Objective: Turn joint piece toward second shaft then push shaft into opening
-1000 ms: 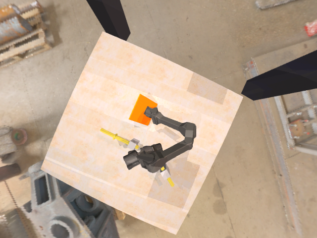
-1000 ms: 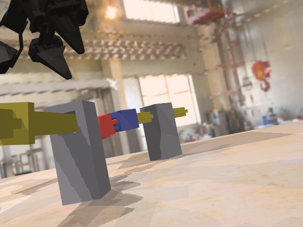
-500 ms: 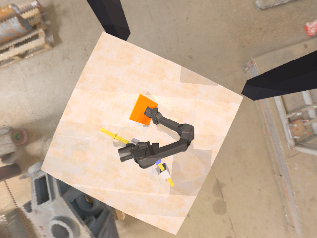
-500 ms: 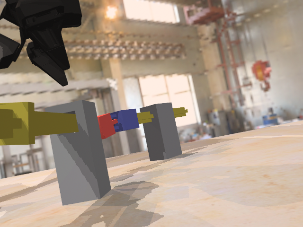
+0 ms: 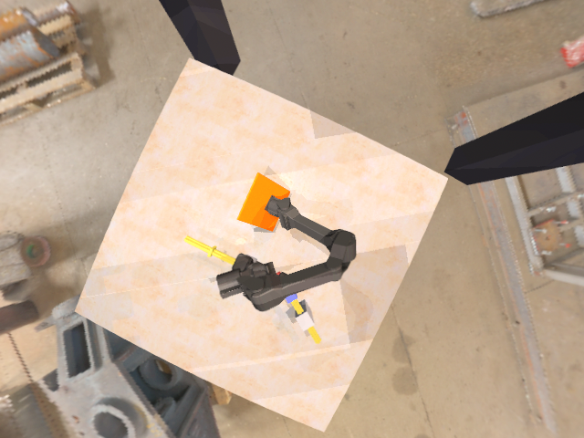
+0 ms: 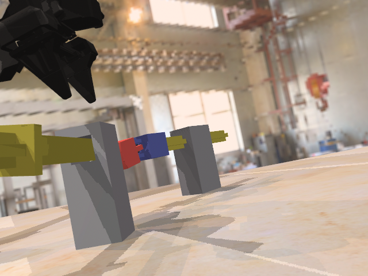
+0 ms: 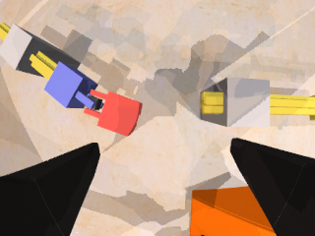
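The red joint piece is hinged to the blue part on the first yellow shaft, held in its block. In the wrist view its open end faces right and slants slightly downward, at a small angle to the second yellow shaft. That shaft's tip pokes a little out of the second block, with a gap to the joint piece. My gripper is open and empty, above the parts, touching nothing.
The orange plate lies under the arm's base on the table. The second shaft has a wider yellow collar outside its block. The arm hides the second block in the top view.
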Controlling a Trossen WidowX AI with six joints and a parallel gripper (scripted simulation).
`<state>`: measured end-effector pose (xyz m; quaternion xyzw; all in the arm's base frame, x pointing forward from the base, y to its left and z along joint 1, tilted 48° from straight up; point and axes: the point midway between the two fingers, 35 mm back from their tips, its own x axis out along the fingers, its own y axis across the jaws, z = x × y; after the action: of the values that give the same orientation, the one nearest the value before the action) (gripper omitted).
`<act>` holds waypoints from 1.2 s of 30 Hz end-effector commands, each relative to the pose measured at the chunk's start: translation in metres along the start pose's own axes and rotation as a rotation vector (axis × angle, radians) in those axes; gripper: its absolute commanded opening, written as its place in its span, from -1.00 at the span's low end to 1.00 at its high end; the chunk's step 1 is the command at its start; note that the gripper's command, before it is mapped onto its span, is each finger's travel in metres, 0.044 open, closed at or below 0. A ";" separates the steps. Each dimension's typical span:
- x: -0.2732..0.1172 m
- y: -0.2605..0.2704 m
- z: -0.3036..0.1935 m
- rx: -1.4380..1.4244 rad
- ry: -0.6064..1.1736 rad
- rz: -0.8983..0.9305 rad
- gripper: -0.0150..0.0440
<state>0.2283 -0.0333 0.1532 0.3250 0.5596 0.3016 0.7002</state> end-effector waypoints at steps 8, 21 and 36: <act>0.007 -0.001 0.000 0.335 0.039 0.003 1.00; 0.013 -0.002 0.000 0.725 0.076 -0.005 1.00; 0.021 -0.003 0.000 1.175 0.119 -0.032 1.00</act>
<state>0.2313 -0.0204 0.1394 0.6189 0.6714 -0.0197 0.4072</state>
